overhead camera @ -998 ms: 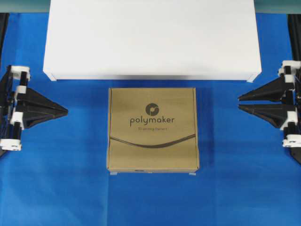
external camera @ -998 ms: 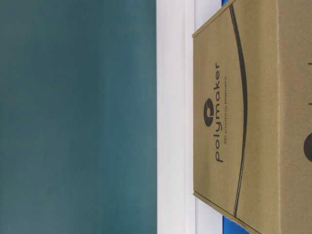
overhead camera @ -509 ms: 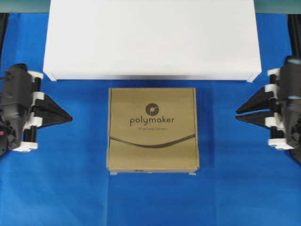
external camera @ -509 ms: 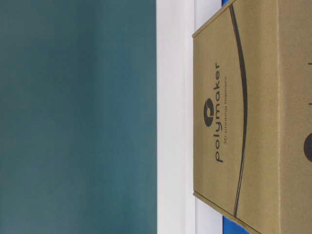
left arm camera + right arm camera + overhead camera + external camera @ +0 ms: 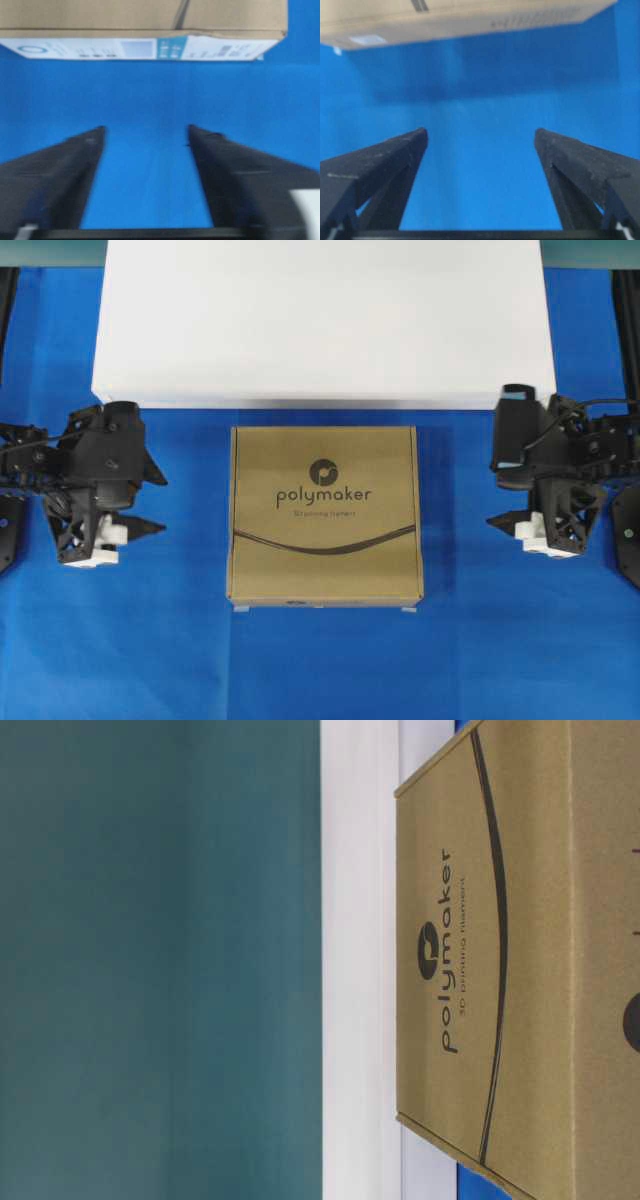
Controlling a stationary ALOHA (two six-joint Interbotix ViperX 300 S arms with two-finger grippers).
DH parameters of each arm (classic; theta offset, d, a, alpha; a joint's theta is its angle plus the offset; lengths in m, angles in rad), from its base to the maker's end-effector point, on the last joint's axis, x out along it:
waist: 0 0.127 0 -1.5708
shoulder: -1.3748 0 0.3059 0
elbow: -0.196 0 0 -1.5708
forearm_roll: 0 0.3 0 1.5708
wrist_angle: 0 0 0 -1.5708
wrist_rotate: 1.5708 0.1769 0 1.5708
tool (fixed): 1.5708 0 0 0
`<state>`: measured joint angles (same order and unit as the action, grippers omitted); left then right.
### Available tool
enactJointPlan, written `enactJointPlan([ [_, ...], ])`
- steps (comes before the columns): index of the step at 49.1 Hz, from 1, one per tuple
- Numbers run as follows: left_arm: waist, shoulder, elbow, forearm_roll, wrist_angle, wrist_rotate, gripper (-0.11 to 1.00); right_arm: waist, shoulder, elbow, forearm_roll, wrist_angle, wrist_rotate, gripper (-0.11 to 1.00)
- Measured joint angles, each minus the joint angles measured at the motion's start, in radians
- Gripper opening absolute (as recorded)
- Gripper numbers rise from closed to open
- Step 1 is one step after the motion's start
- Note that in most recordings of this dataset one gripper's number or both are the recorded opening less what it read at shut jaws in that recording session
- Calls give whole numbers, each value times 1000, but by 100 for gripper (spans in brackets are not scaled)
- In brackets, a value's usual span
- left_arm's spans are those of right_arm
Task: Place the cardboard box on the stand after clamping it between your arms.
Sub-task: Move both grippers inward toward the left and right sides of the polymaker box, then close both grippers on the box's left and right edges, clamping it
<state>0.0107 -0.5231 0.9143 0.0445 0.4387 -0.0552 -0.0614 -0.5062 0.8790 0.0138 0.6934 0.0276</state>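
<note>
Cardboard box (image 5: 325,515) between spread pincers (image 5: 158,502) (image 5: 497,496), untouched.

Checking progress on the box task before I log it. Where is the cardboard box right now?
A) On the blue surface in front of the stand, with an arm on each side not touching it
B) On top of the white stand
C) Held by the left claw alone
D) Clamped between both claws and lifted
A: the cardboard box lies flat on the blue surface short of the stand, with blue gaps separating it from the open left claw and the open right claw.
</note>
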Motion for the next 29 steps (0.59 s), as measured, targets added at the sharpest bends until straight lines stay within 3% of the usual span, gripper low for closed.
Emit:
enactJointPlan([
  [3, 2, 15, -2, 0, -5, -5, 87, 0, 15, 0, -5, 3, 0, 94],
  [6, 0, 32, 0, 2, -8, -3, 86, -2, 32, 3, -8, 2, -2, 100],
  [29, 11, 278, -21, 2, -167, 0, 84, -2, 245, 41, -11, -233, -38, 99],
])
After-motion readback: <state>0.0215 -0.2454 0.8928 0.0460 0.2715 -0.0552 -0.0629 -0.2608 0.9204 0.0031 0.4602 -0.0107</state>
